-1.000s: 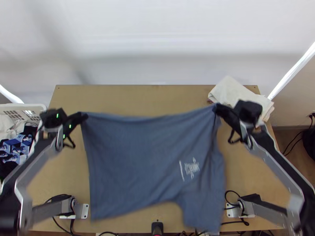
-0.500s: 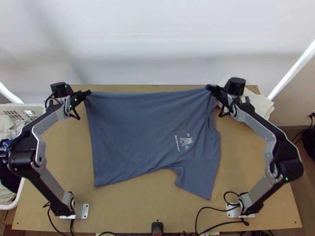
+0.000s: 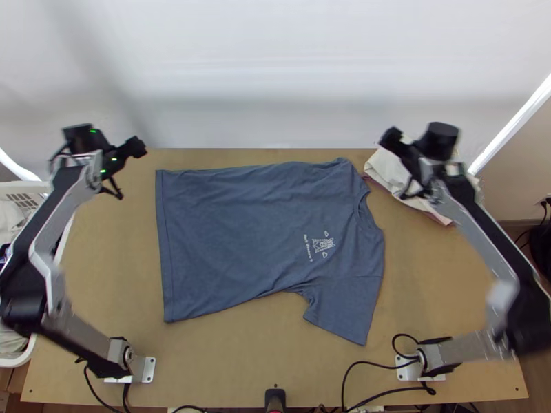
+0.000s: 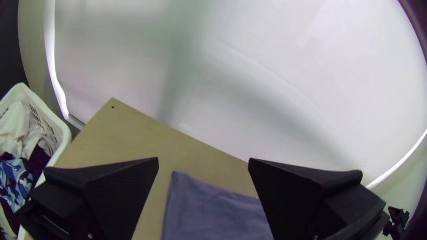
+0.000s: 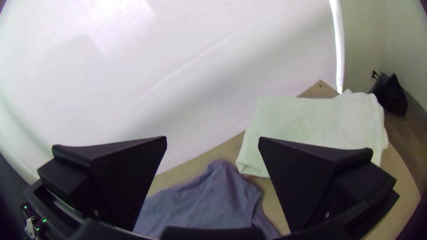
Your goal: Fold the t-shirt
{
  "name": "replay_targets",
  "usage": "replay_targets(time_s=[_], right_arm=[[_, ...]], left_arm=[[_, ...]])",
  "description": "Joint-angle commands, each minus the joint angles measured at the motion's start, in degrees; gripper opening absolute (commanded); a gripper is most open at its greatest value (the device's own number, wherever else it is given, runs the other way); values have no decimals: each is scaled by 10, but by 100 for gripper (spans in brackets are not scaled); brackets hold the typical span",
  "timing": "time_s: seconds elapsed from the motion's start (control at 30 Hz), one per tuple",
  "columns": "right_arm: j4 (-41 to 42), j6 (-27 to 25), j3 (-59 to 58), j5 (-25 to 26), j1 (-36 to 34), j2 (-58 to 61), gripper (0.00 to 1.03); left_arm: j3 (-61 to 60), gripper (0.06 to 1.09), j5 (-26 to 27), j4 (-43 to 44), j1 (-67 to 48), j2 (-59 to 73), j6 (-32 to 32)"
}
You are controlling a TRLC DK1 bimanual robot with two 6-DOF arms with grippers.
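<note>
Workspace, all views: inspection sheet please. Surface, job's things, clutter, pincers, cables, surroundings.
Surface: light wooden table, small holes at corners.
Job's things: blue-grey t-shirt, spread, one sleeve toward near edge; other sleeve not discernible.
Clutter: pale folded cloth, far right corner; white laundry basket beside left edge.
Pincers: left pincer open, right pincer open, both empty.
Cables: black cables near the table's near edge.
Surroundings: white backdrop; dark object on floor, right.

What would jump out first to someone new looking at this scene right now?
The blue-grey t-shirt, spread unfolded mid-table, its collar toward the top view's right. Next, the left gripper and right gripper, both open, beyond the shirt's far corners. Then the pale folded cloth at the table's far right corner.
</note>
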Motion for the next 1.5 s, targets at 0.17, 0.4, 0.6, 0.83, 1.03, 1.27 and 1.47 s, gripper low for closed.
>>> replay_targets(time_s=[0.17,0.4,0.6,0.83,1.03,1.27,1.47], right_arm=[[-346,71,-19,-101,-37,-113,93],[-427,67,-156,-166,-52,-192,73],[-401,23,-281,-174,-44,-206,57],[-363,8,-335,-193,-43,-163,57],[-325,1,-356,-194,-34,-137,57],[-288,6,-378,-196,-8,-100,48],[-209,10,-409,-187,-7,-97,10]], left_arm=[[-122,105,38,-117,-12,-235,33],[-184,105,38,-159,-8,-345,39],[-192,105,38,-182,-18,-374,35],[-199,105,38,-206,-29,-397,36],[-199,105,38,-213,-29,-405,36],[-173,105,40,-264,-36,-392,50],[-152,105,118,-433,-44,-373,191]])
